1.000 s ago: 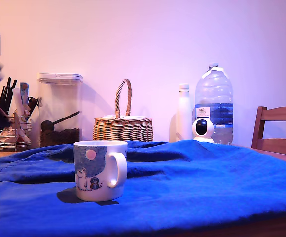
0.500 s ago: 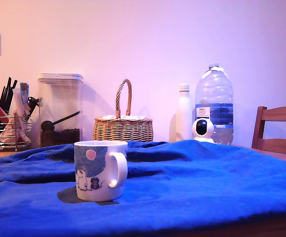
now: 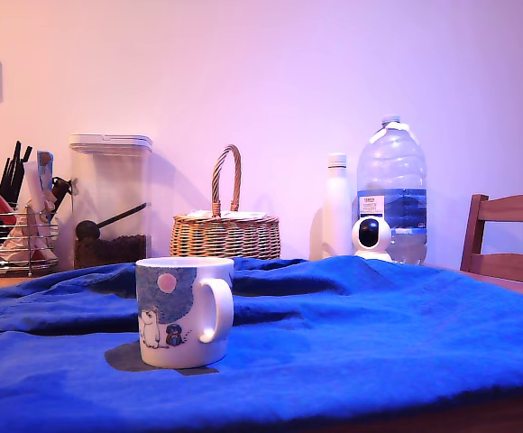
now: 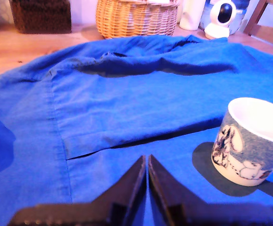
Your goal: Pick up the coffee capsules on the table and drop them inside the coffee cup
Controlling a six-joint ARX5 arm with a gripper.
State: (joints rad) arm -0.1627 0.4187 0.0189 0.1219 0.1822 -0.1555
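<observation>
Now that the dark blur which crossed the exterior view's left edge a second ago has gone, only the wrist view shows the gripper (image 4: pixel 147 162), its jaws pressed together with nothing between them. The coffee cup (image 4: pixel 252 141) stands ahead of it to one side on the blue cloth (image 4: pixel 127 103). No capsules show; perhaps they already lie inside.

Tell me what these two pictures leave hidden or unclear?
- Inside of the coffee cup: the exterior view is too low to see past its rim; the wrist view cuts the cup off at the picture's edge.
- Coffee capsules: none visible in either view.
- Gripper: absent from the exterior view; the wrist view shows only its fingertips, closed together.
</observation>
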